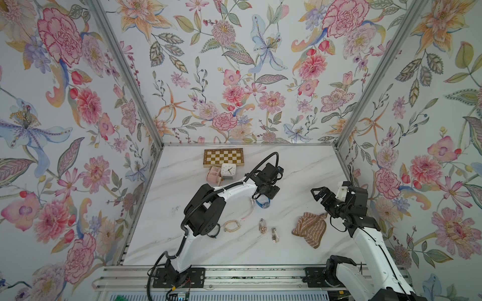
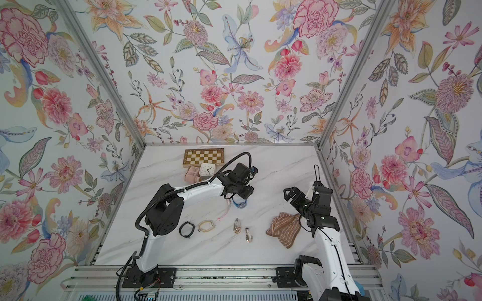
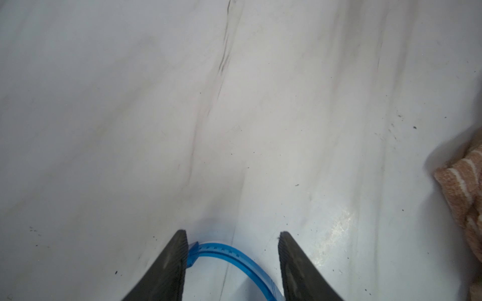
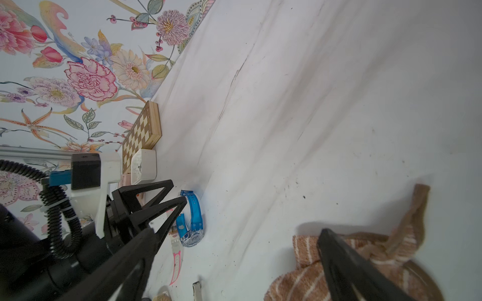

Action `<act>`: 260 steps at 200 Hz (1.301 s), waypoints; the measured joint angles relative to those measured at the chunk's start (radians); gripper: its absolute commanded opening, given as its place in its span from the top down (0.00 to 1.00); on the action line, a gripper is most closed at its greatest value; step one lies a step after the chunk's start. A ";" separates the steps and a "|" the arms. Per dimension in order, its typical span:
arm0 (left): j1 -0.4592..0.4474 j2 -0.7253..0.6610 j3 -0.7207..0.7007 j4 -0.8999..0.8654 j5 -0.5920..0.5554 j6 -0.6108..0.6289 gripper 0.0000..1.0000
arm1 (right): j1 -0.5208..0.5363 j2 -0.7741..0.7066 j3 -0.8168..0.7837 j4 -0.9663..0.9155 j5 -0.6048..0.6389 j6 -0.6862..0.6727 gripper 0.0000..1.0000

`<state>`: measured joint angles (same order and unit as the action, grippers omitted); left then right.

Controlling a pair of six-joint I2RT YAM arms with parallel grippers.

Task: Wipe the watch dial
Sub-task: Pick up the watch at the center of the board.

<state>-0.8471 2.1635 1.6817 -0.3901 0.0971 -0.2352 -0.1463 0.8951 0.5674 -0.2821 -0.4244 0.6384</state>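
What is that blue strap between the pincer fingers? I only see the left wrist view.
Observer: A blue watch; its clear case, out of your frame, shows in the right wrist view.
Operator: Is the cloth held?
Observer: No; the right pincer hangs open and empty.
Operator: Any other watches?
Observer: Yes, a pink-strapped watch lies beside the blue one.

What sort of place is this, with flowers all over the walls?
Probably a small robot test booth dressed to look homely: flowered wallpaper panels in a metal frame, two robot arms bolted to a rail at a marble-look tabletop, and household bits like a blue watch and a striped cloth.
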 measured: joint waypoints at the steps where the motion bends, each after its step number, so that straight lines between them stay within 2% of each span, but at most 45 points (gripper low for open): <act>1: -0.001 0.002 0.002 -0.002 -0.001 0.000 0.48 | 0.000 0.002 0.000 0.000 -0.001 0.000 0.01; 36: -0.006 0.022 0.025 -0.047 -0.027 -0.033 0.56 | 0.000 0.051 0.000 0.007 -0.019 0.000 0.01; 108: -0.006 0.092 0.106 -0.116 -0.053 -0.085 0.62 | 0.003 0.072 0.000 0.010 -0.033 -0.001 0.01; 174: -0.013 0.086 0.079 -0.148 -0.102 -0.132 0.61 | 0.018 0.072 0.000 0.011 -0.033 -0.001 0.01; 204: -0.025 0.072 0.053 -0.148 -0.137 -0.147 0.56 | 0.029 0.074 0.000 0.013 -0.037 -0.001 0.01; 223: -0.041 0.061 0.046 -0.147 -0.166 -0.153 0.50 | 0.034 0.074 0.000 0.016 -0.040 -0.001 0.01; 260: -0.062 0.011 0.033 -0.141 -0.210 -0.170 0.50 | 0.045 0.074 0.000 0.018 -0.047 -0.001 0.01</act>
<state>-0.9092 2.1746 1.7149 -0.5312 -0.1127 -0.4049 -0.1013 0.9695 0.5674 -0.2646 -0.4717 0.6376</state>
